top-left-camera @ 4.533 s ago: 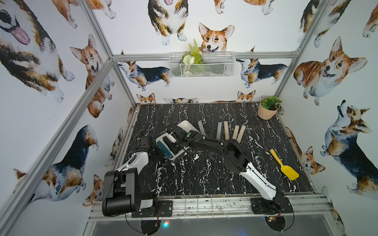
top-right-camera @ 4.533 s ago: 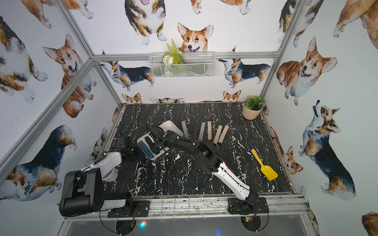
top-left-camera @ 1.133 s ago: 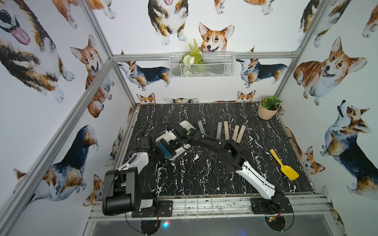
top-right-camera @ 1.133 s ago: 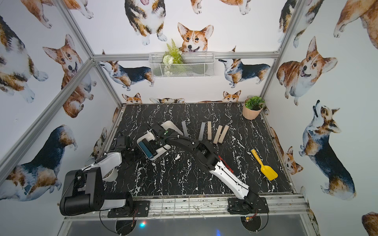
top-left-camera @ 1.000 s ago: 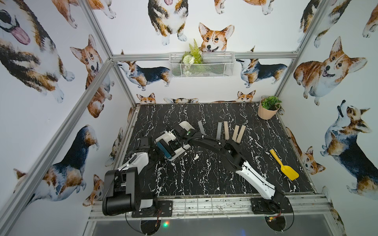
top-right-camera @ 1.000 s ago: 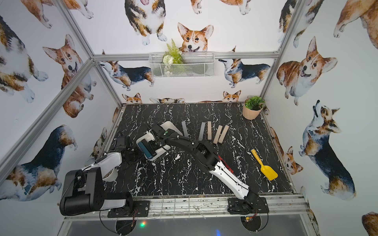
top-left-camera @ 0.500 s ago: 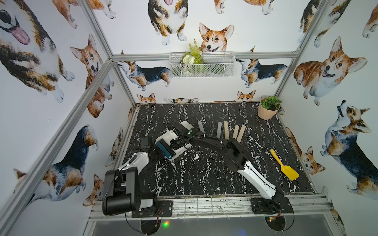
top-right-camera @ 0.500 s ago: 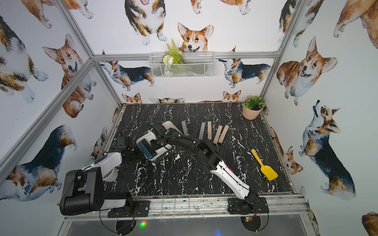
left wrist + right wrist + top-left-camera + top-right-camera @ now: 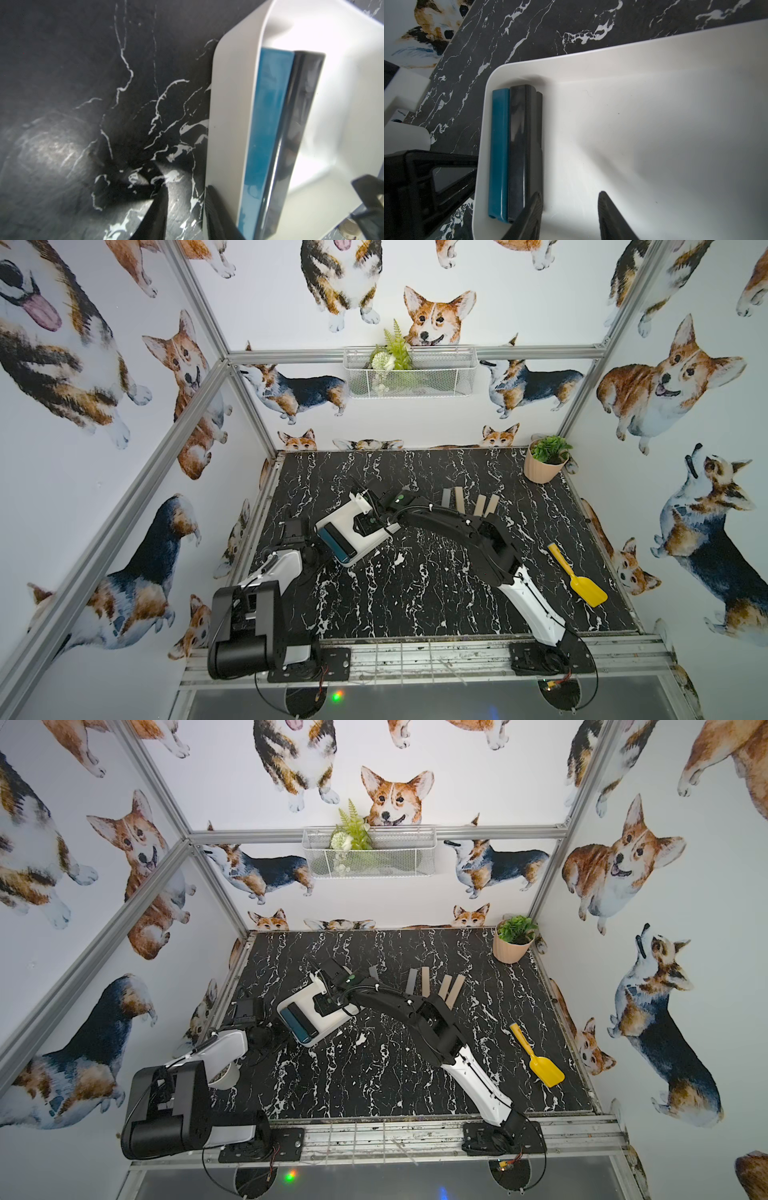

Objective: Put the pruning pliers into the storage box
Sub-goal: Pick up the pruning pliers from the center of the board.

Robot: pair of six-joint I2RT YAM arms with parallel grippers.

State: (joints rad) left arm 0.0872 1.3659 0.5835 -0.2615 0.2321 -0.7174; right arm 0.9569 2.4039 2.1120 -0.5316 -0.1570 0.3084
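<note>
In both top views I see the storage box as one shallow white tray with rounded corners and a low rim, lying askew on the black marble table, left of centre; two bars lie inside it along one short wall, one teal bar and one black bar, side by side and touching; my right gripper hangs over the box's middle, and from up here I cannot tell how its jaws stand. In a top view I count five more bars on the table beyond the right arm: two grey bars, well apart from each other, and three beige bars fanned close together; one yellow shovel lies near the right edge.

In the left wrist view the teal bar lies flat against the box's inner wall, with the glossy black bar tight beside it; my left gripper sits low, just outside the box; its fingers stand a little apart with only marble between them, pinching nothing.

In the right wrist view the right gripper's jaws are spread wide over the box's white floor, holding nothing; one fingertip is beside the black bar's end; a thin dark strip runs along that bar, and I cannot tell whether it is a third bar.
</note>
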